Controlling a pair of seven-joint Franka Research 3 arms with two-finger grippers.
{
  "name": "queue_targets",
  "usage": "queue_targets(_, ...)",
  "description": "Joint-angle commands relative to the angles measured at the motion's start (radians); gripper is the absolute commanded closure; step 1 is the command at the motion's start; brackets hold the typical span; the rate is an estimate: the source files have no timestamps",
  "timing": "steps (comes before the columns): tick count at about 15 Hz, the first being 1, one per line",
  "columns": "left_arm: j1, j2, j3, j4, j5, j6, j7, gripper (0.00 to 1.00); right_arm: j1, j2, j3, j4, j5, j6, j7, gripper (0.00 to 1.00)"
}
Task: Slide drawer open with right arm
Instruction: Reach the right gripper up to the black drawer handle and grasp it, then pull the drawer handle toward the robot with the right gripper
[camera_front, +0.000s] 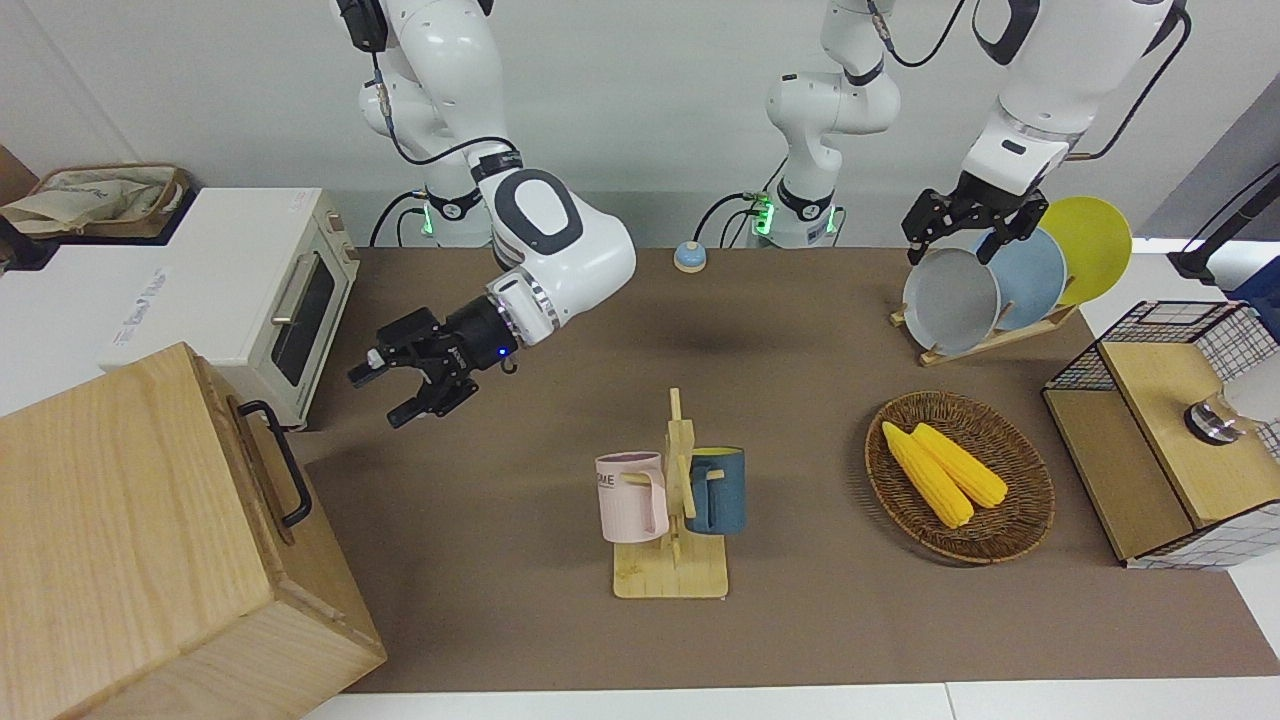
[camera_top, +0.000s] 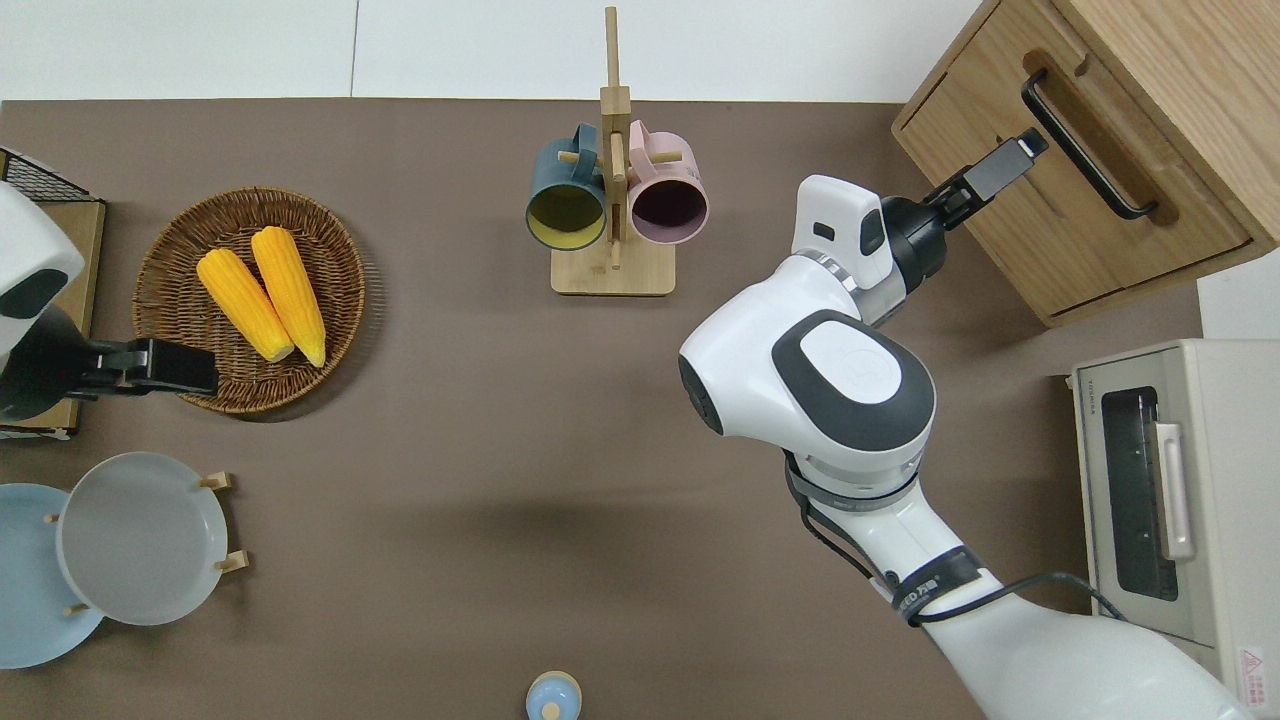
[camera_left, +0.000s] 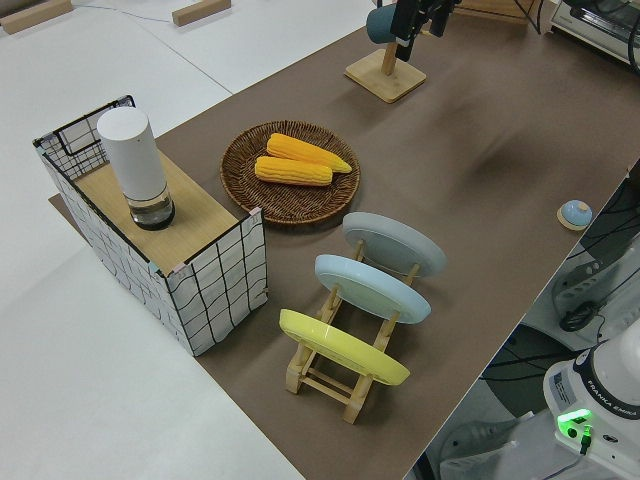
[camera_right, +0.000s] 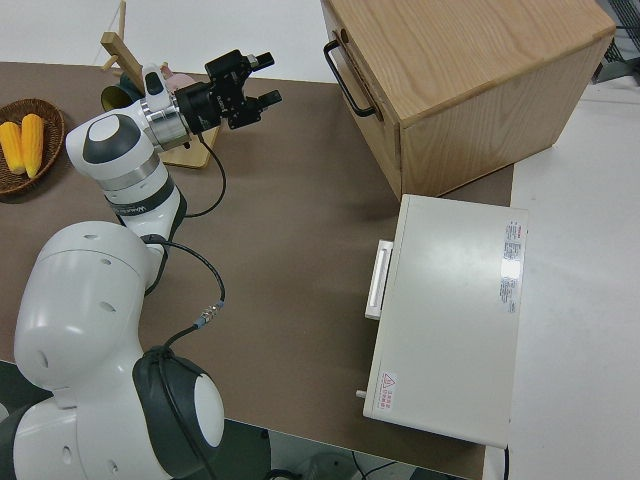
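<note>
The drawer (camera_top: 1060, 200) is the light-wood front of the large pale box (camera_front: 120, 530) at the right arm's end of the table. It sits flush with the box. Its black bar handle (camera_top: 1085, 145) also shows in the front view (camera_front: 285, 465) and the right side view (camera_right: 345, 75). My right gripper (camera_front: 378, 398) is open and empty, in the air, pointing at the drawer front. In the overhead view the right gripper (camera_top: 1012, 160) lies over the drawer front, just short of the handle. In the right side view the gripper (camera_right: 268, 78) is still apart from it. The left arm is parked, its gripper (camera_front: 962, 235) open.
A white toaster oven (camera_top: 1170, 520) stands beside the box, nearer to the robots. A mug rack (camera_top: 612, 200) with two mugs stands mid-table. A basket of corn (camera_top: 250, 300), a plate rack (camera_top: 130, 540) and a wire-mesh box (camera_front: 1170, 430) are at the left arm's end.
</note>
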Motion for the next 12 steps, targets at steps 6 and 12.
queue_targets(6,-0.002,-0.008,0.003,0.002,0.013,-0.014,0.001,0.0,-0.031,0.034,-0.089,0.007,-0.095,0.179,0.036,0.021)
queue_targets(12,-0.002,-0.008,0.003,0.002,0.013,-0.013,0.001,0.0,-0.046,0.067,-0.103,0.008,-0.159,0.182,0.062,0.034)
